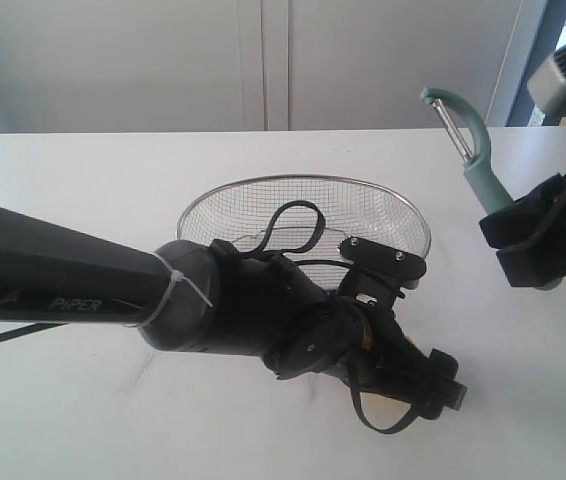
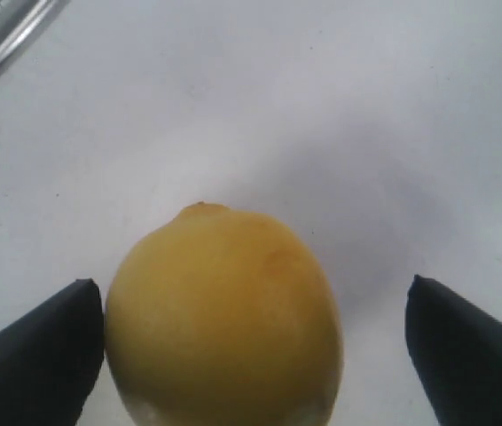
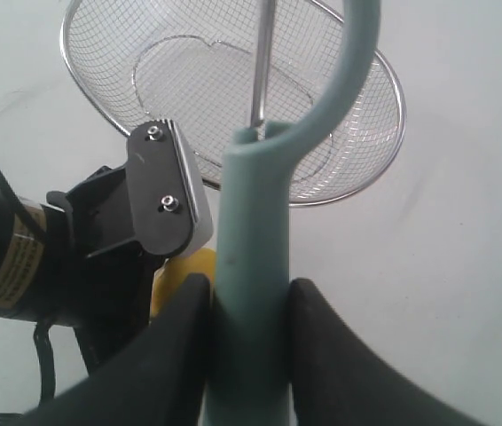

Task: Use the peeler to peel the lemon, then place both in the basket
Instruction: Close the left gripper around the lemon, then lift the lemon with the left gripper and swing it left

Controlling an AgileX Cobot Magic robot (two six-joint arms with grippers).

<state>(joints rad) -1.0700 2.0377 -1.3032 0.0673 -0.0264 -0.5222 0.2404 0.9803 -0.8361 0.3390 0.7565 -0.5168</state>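
The yellow lemon lies on the white table between the fingers of my left gripper, which is open. One finger touches the lemon's side and the other stands well apart from it. In the exterior view this gripper is just in front of the wire mesh basket and hides the lemon. A sliver of lemon shows in the right wrist view. My right gripper is shut on the teal handle of the peeler. It holds the peeler upright, head up, to the right of the basket.
The basket holds nothing, and its rim lies close to the lemon. My left arm stretches across the table from the left. The white table ends at a pale wall behind.
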